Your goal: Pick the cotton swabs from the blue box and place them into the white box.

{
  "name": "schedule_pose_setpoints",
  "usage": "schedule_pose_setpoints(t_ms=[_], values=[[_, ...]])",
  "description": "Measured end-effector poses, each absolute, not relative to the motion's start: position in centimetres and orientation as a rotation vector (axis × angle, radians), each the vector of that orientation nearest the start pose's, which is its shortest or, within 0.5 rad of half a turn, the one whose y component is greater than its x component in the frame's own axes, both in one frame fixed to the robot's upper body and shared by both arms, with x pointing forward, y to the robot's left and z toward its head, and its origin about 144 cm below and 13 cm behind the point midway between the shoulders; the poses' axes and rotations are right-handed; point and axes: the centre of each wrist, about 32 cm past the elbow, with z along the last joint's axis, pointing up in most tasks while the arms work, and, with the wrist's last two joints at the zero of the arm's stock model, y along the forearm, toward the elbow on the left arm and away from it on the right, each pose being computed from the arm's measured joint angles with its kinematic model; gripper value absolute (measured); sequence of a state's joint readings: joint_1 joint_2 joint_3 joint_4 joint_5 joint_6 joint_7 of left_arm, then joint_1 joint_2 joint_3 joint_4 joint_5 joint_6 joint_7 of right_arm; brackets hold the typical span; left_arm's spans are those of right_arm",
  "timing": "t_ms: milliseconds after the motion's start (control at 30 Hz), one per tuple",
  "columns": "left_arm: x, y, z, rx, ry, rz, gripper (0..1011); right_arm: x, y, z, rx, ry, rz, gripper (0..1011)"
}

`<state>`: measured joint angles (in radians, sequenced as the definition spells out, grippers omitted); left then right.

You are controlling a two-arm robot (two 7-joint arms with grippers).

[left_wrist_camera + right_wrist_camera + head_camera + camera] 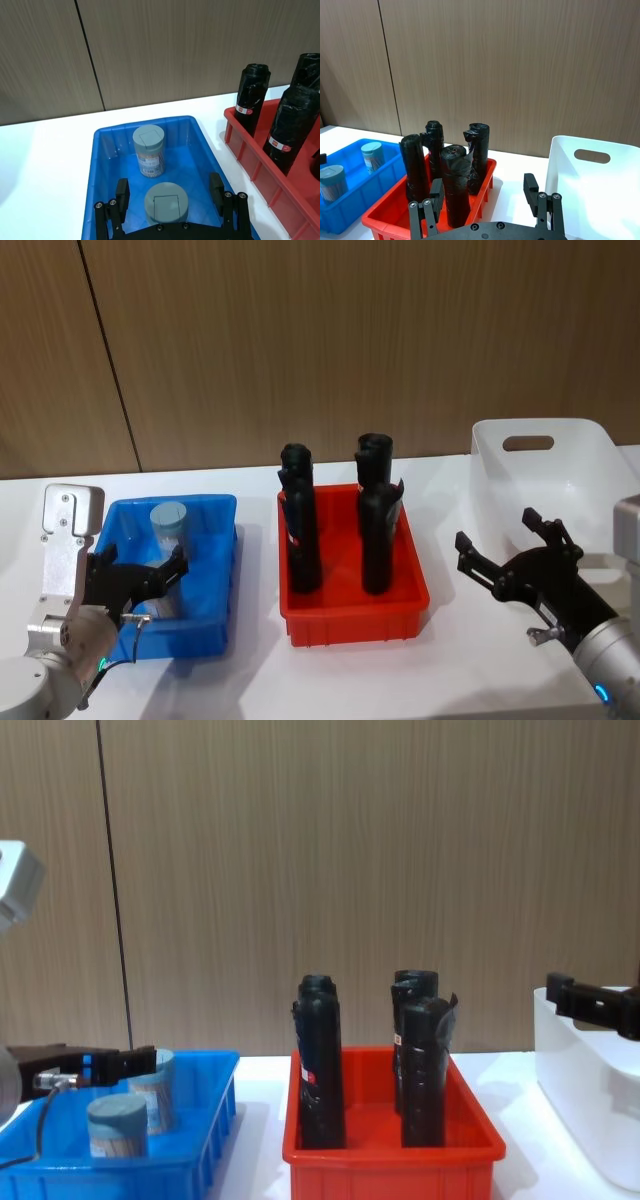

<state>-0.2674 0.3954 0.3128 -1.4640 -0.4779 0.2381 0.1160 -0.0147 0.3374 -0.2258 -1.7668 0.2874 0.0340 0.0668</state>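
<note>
The left claw (pixel 169 191) is spread wide, one finger on each side of the near jar (pixel 166 205), with gaps on both sides. The other jar (pixel 148 150) stands just past it, both inside the blue box (pixel 202 150). The jars look light, hard and smooth, so a soft squeeze around the middle, under the lid, seems best. The right claw (pixel 493 528) hangs spread apart, just beside the white box (pixel 590 455).

Grey-lidded cotton swabs (pixel 148 150), blue box (pixel 205 502), white box (pixel 580 475), red bin (pixel 355 625), black cylinders (pixel 303 540).
</note>
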Motion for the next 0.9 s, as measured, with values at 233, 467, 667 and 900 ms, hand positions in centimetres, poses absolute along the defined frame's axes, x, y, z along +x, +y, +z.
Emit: schedule_pose_setpoints(t_ms=[233,467,667,900], values=[[52.8,26.7,118.4,0.175,0.181,1.432,1004,44.3,-23.7,118.9,0.026,-0.075,-1.229,1002],[53.5,26.9,118.1,0.191,0.201,1.429,1004,44.3,-23.7,118.9,0.026,-0.075,-1.229,1002],[54.0,27.0,117.9,0.204,0.214,1.426,1004,44.3,-23.7,118.9,0.026,-0.075,-1.229,1002],[54.5,27.2,117.6,0.215,0.228,1.414,1004,44.3,-23.7,118.9,0.026,-0.075,-1.23,1002]])
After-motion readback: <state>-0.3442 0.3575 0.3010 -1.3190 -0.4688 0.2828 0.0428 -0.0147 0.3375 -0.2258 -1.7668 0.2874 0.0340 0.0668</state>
